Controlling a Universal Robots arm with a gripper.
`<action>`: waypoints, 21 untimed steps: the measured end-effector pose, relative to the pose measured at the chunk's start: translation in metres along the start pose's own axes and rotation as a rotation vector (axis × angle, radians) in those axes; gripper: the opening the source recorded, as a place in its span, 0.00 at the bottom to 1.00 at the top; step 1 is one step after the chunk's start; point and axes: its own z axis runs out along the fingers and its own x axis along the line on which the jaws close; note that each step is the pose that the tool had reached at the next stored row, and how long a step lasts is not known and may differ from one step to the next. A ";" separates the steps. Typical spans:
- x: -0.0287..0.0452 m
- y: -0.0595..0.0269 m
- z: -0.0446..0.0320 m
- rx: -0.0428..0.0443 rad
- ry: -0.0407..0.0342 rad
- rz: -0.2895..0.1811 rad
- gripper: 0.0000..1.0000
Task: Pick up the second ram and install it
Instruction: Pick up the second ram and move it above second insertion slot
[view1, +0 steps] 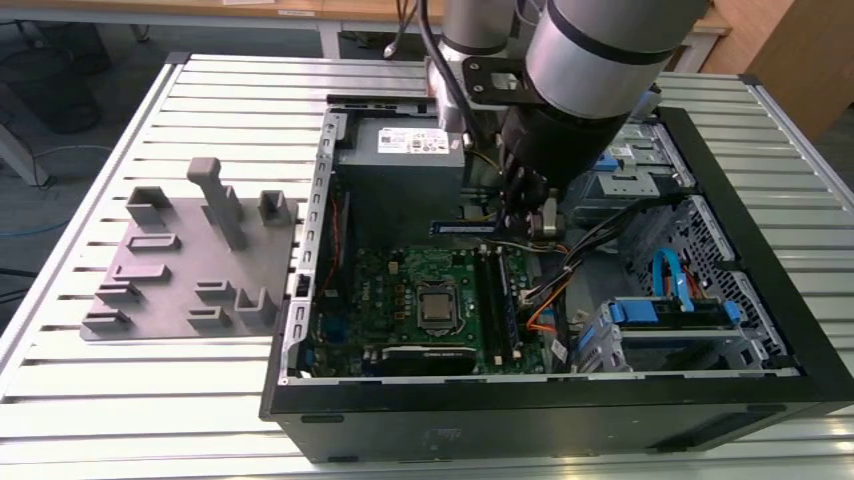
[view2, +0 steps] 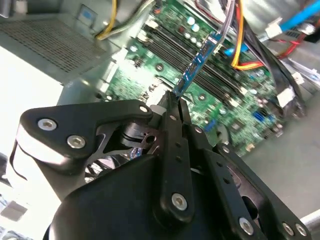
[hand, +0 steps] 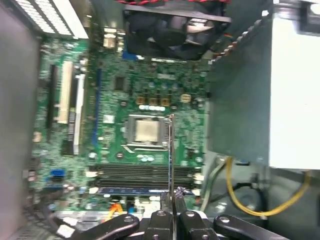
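Note:
My gripper (view1: 531, 222) hangs inside the open computer case (view1: 561, 400), above the green motherboard (view1: 400, 272). It is shut on the second ram (view1: 466, 228), a thin dark-blue stick with a bluish label that juts out sideways from the fingers. In the second wrist view the ram (view2: 198, 61) sticks out past the closed fingertips (view2: 183, 112) toward the long black slots (view2: 175, 47). The first wrist view shows the ram (hand: 171, 150) edge-on as a thin line above the slot rows (hand: 145, 172), held off the board by the gripper (hand: 171, 196).
A grey power supply (view1: 400, 155) fills the case's far end. Coloured cables (view1: 554, 290) and a drive cage (view1: 674, 305) sit on the exterior view's right of the slots. The processor socket (view1: 437, 303) lies mid-board. A grey fixture block (view1: 187, 262) stands on the slatted table (view1: 80, 400).

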 end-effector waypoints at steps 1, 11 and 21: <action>0.0001 0.0001 0.0009 0.0006 -0.0014 0.002 0.13; 0.0041 0.0030 0.0108 0.0077 0.0090 0.052 0.13; 0.0079 0.0092 0.0211 0.0074 0.0455 0.054 0.13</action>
